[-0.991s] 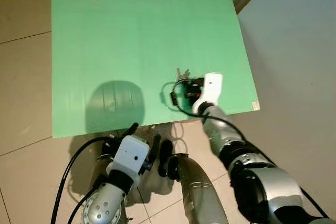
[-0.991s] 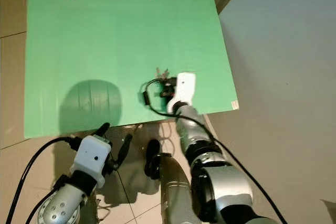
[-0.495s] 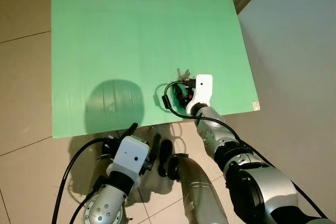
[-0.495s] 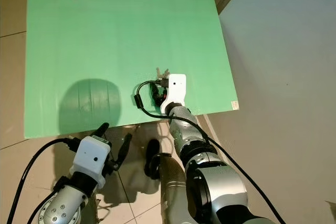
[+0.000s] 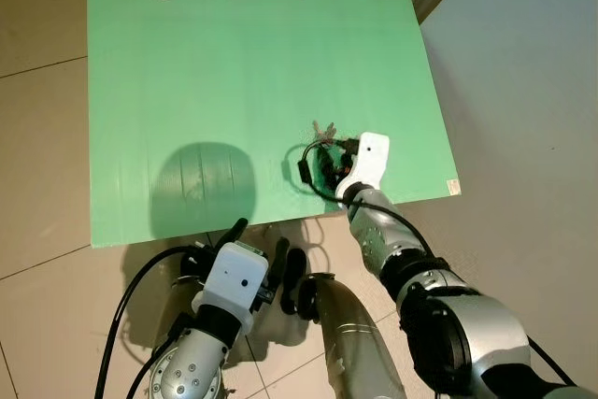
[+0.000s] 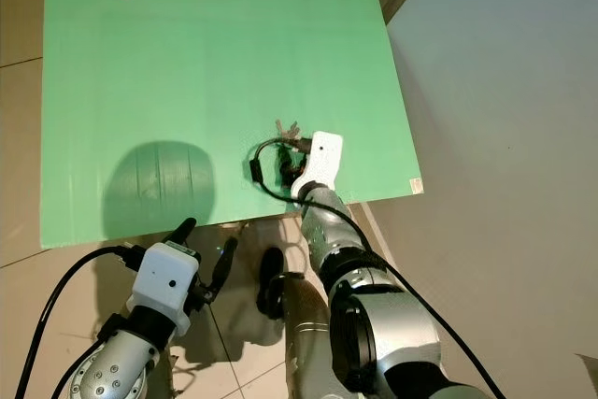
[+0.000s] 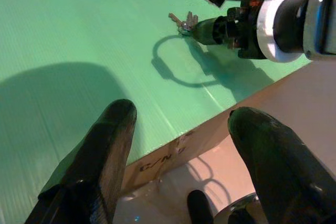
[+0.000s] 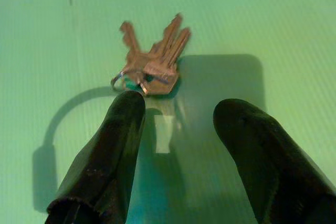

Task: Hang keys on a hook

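While the right claw [image 8: 173, 129] hovers open just short of the keys [image 8: 152, 59] on the green desk [image 5: 187, 72], closing early could push the flat bunch away.

Two silver metallic arms with black joint rings. White plastic wrist housings, the left one with a small dark camera hole. Left gripper [image 5: 254, 237] and right gripper [image 8: 178, 114]: long glossy black rounded fingers. Black cables loop off both wrists.

keys [image 8: 152, 56] on green board [image 8: 262, 14], gripper [image 8: 176, 114] spread
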Controlling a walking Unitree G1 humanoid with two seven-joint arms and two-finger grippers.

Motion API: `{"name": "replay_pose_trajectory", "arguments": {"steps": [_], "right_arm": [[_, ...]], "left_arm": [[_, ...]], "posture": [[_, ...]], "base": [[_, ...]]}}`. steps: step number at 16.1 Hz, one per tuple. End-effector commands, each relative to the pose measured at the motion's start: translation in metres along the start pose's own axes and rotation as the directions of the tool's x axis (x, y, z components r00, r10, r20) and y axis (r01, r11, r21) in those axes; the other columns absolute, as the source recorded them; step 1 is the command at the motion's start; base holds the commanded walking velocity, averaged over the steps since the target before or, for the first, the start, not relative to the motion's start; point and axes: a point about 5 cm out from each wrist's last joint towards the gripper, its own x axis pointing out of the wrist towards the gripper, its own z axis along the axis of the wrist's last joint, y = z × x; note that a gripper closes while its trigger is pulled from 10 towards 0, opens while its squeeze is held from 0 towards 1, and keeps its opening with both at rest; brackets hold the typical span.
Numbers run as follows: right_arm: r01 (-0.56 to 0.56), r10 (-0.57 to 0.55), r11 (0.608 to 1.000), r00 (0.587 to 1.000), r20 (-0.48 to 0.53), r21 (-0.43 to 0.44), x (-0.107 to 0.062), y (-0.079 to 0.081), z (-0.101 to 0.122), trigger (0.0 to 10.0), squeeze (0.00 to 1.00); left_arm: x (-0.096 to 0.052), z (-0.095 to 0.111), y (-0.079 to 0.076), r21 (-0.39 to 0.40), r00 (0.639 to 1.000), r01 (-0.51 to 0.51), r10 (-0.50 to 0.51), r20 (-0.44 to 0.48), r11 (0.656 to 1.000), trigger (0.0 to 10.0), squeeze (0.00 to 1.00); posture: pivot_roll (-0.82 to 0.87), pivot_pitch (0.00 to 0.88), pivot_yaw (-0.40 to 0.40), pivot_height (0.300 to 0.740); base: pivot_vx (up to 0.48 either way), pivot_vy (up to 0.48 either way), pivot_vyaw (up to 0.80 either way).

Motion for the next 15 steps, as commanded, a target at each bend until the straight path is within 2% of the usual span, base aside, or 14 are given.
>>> {"name": "replay_pose_trajectory", "arguments": {"steps": [1, 4, 11, 15], "right_arm": [[-0.032, 0.036, 0.997, 0.997, -0.062, 0.072, -0.002, 0.028, -0.017, 10.0, 0.00], [-0.070, 0.072, 0.997, 0.996, -0.061, 0.032, -0.001, 0.048, -0.013, 10.0, 0.00], [-0.118, 0.116, 0.993, 0.992, -0.050, -0.030, -0.007, 0.054, -0.024, 10.0, 0.00], [-0.110, 0.107, 0.993, 0.991, -0.081, -0.036, -0.008, 0.058, -0.030, 10.0, 0.00]], "left_arm": [[-0.004, -0.005, -0.011, -0.015, 0.999, 0.026, -0.027, -0.026, 1.000, 10.0, 0.00], [-0.005, -0.005, -0.011, -0.012, 0.999, 0.025, -0.025, -0.028, 1.000, 10.0, 0.00], [-0.002, -0.005, -0.011, -0.013, 0.999, 0.030, -0.031, -0.021, 0.999, 10.0, 0.00], [0.000, -0.004, -0.010, -0.010, 0.999, 0.033, -0.034, -0.019, 0.999, 10.0, 0.00]], "posture": [[0.27, 0.516, -0.264, 0.740], [0.27, 0.520, -0.272, 0.740], [0.25, 0.522, -0.265, 0.740], [0.25, 0.524, -0.263, 0.740]], "base": [[0.000, 0.000, 0.00], [0.000, 0.000, 0.00], [0.000, 0.000, 0.00], [0.000, 0.000, 0.00]]}}
